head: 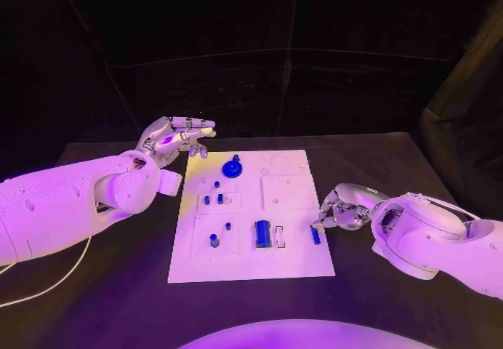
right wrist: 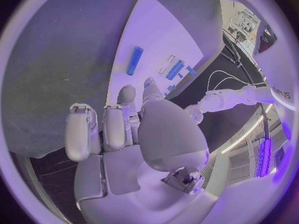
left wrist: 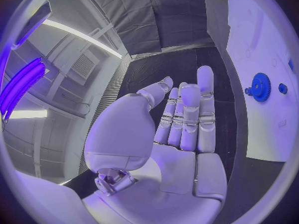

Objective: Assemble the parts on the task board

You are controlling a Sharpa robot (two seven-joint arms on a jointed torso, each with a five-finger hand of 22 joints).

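The white task board (head: 288, 193) lies mid-table. On it are a blue gear (head: 232, 169), several small blue pegs (head: 206, 199), a blue block (head: 262, 233) and a slim blue bar (head: 315, 235) by its right edge. My left hand (head: 178, 136) hovers past the board's far left corner, fingers stretched out, holding nothing. The left wrist view shows its flat palm (left wrist: 184, 119) with the gear (left wrist: 259, 87) off to one side. My right hand (head: 341, 211) hangs beside the board's right edge, fingers partly bent and empty. Its fingertips (right wrist: 147, 83) stop short of the bar (right wrist: 134, 60).
Bare black table (head: 105, 291) surrounds the board on all sides. A thin white cable (head: 63, 276) trails from the left arm at the table's near left. In the right wrist view the left arm (right wrist: 230, 97) reaches in beside the board, clear of it.
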